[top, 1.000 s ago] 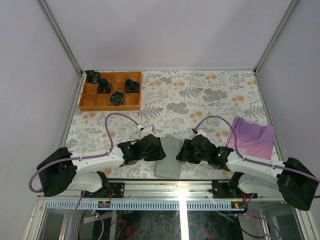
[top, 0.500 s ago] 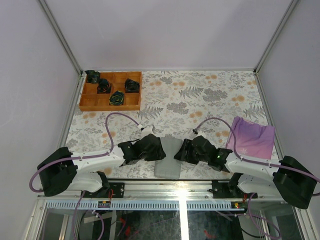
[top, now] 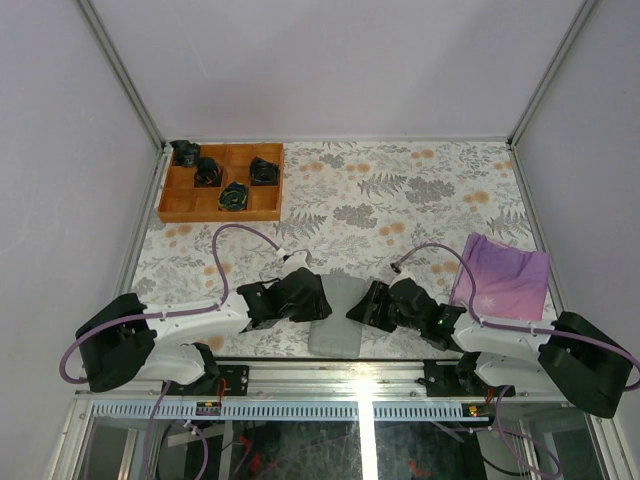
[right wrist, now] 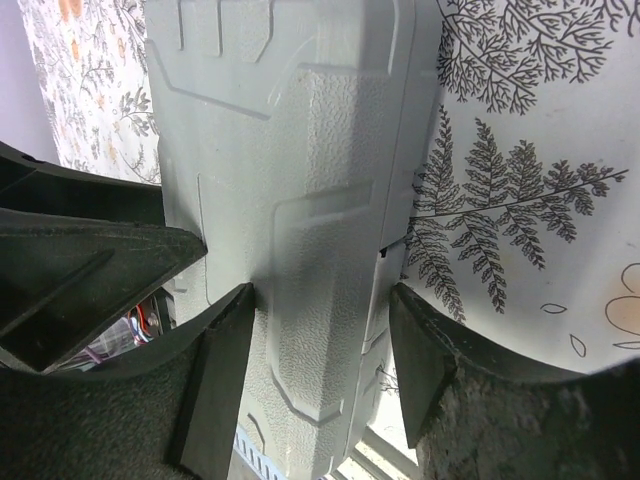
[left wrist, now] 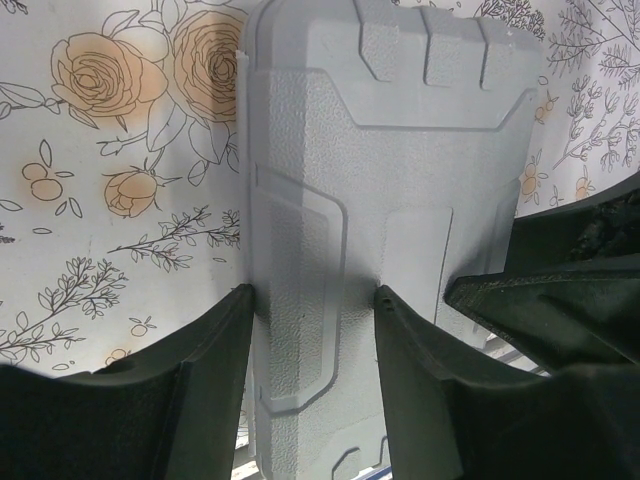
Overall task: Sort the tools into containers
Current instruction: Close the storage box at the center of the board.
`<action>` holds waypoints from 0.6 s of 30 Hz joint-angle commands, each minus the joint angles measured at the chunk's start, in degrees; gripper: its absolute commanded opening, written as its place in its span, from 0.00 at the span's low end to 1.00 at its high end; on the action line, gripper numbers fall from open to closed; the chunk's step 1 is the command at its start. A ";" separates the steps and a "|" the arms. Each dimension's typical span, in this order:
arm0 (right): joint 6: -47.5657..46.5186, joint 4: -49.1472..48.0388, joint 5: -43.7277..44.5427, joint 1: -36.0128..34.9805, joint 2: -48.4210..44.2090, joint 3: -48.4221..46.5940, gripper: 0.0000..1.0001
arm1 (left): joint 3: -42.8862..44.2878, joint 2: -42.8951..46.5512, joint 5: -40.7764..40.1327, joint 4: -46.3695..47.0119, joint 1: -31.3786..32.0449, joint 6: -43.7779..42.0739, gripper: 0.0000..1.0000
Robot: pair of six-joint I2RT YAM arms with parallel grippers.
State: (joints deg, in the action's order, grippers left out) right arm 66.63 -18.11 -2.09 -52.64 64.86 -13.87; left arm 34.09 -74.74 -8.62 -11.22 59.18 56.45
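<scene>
**Both pincers on the shut grey case at 6 o'clock**

At the near edge of the counter (top: 400, 190), at 6 o'clock in the overhead view, we see the grey case (top: 335, 330) lying flat with its lid closed, its long side running from 6 towards 12.

The left pincer (top: 320, 305) reaches it from 9 o'clock and the right pincer (top: 358, 310) from 3 o'clock, and the two nearly meet over the lid.

From the left wrist, the left pincer (left wrist: 312, 295) is spread partway. One finger sits at the case's (left wrist: 390, 180) outer edge and the other on the textured lid.

From the right wrist, the right pincer (right wrist: 322, 295) stands the same way, spread partway across a strip of the case (right wrist: 290, 150). We cannot tell whether either pincer squeezes the case.

Farther out, at 3 o'clock, a purple cloth (top: 505, 275) lies on the floral counter.

Farthest, at 10 o'clock, an orange wooden tray (top: 220, 217) holds four dark objects (top: 234, 195) in separate compartments, too small for us to identify.
</scene>
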 commanded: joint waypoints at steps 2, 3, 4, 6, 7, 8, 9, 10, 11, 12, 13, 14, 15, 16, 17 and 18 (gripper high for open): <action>0.78 -8.94 -4.84 -1.02 3.65 1.90 0.57 | -1.66 -5.20 3.49 -0.83 1.60 -0.72 0.36; 0.50 -9.29 -5.02 -0.93 4.11 1.80 0.57 | -1.63 -5.32 3.52 -0.90 1.64 -0.65 0.36; 0.12 -8.62 -4.96 -1.01 4.17 1.41 0.57 | -1.57 -5.35 3.46 -1.03 1.63 -0.64 0.36; -1.17 -4.91 -3.11 -1.00 3.00 0.28 0.57 | -1.48 -5.05 2.70 -1.87 1.56 -0.18 0.36; -2.33 -1.51 -1.45 -1.04 1.70 -0.75 0.57 | -1.52 -4.73 1.98 -2.46 1.46 0.26 0.36; -3.76 2.51 0.70 -0.96 -0.24 -2.18 0.57 | -1.63 -4.19 1.26 -3.02 1.23 0.82 0.36; -5.06 6.38 2.88 -0.95 -1.62 -3.53 0.58 | -1.91 -3.72 0.89 -3.20 0.87 1.36 0.36; -6.51 9.60 5.40 -0.90 -2.67 -4.94 0.58 | -2.29 -3.14 0.83 -3.01 0.36 1.72 0.36; -7.81 12.00 6.81 -0.82 -3.55 -6.05 0.57 | -2.63 -2.52 0.91 -2.59 -0.20 1.96 0.36; -8.95 13.66 7.62 -0.69 -4.08 -6.98 0.57 | -3.00 -2.10 1.19 -2.05 -0.70 2.14 0.36; -9.97 14.42 7.78 -0.44 -4.28 -7.73 0.56 | -3.20 -1.76 1.42 -1.44 -1.19 2.25 0.36; -10.97 14.65 7.50 -0.07 -4.06 -8.31 0.55 | -3.19 -1.56 1.52 -0.97 -1.52 2.22 0.36; -11.63 14.63 6.91 0.44 -3.55 -8.87 0.55 | -2.92 -1.44 1.52 -0.57 -1.81 2.05 0.36; -12.33 14.71 6.33 0.97 -2.99 -9.39 0.55 | -2.46 -1.58 1.42 -0.57 -2.25 1.88 0.36; -12.95 15.20 6.19 1.35 -2.54 -10.00 0.55 | -1.71 -1.70 1.00 -1.01 -2.60 1.71 0.36; -13.73 15.97 6.52 1.71 -2.35 -10.71 0.56 | -0.95 -1.71 0.37 -1.99 -3.05 1.65 0.37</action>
State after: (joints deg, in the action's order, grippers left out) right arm 57.93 -5.02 2.13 -52.27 62.02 -20.16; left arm 33.76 -74.37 -8.23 -9.26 57.23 58.28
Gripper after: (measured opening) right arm 0.555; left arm 0.429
